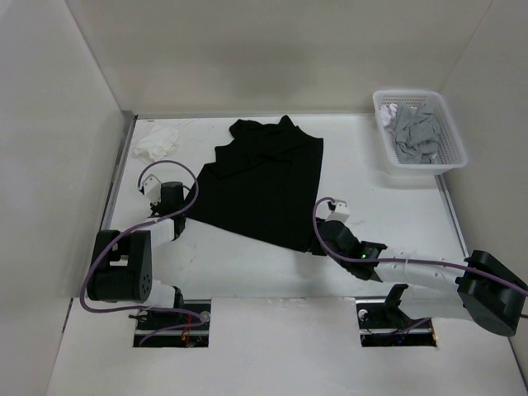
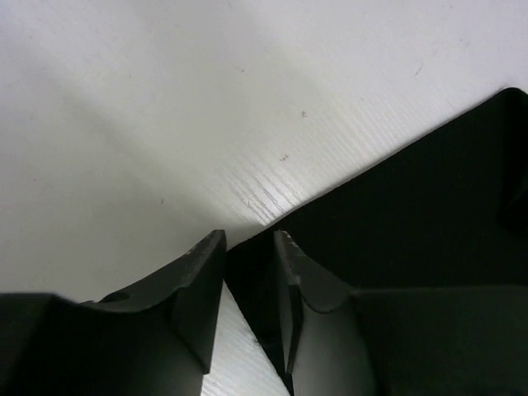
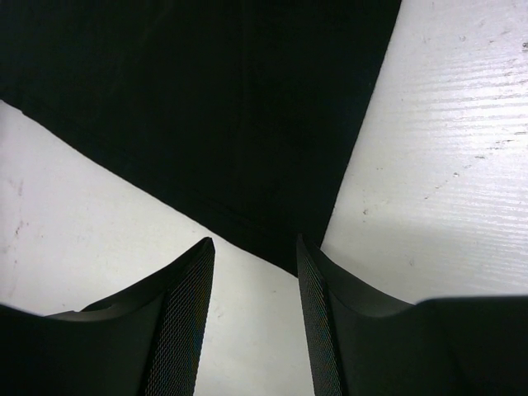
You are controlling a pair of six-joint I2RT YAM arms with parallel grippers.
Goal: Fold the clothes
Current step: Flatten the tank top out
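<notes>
White tabletop (image 1: 247, 272) with walls on the left, right and far sides.

Black shirt (image 1: 264, 181) lies mid-tabletop, spread mostly flat. Its far end is bunched and wrinkled near the back wall, and its near hem runs diagonally from near-left to near-right. No label visible.

Left arm (image 1: 120, 264) reaches from its base to the shirt's near-left corner. Right arm (image 1: 429, 276) stretches leftward from its base to the near-right corner.

White plastic basket (image 1: 452, 158) sits at the far right, well apart from the shirt, with grey garments (image 1: 417, 132) piled inside. A small crumpled white cloth (image 1: 155, 144) sits far left, near the shirt's far-left edge but not touching it.

Left tool (image 1: 183, 221) is low at the near-left shirt corner. In the left wrist view the left tool (image 2: 247, 239) has its fingers (image 2: 206, 280) a narrow gap apart. The shirt (image 2: 412, 223) corner lies in that gap over the tabletop (image 2: 165, 99), and bare surface shows between the fingers, so it is not pinched.

Right tool (image 1: 320, 246) is at the near-right corner. In the right wrist view the right tool (image 3: 256, 243) has its fingers (image 3: 186, 313) spread. The tip of the shirt (image 3: 206, 99) corner pokes just between the fingertips, flat on the tabletop (image 3: 445, 165), with nothing gripped.
</notes>
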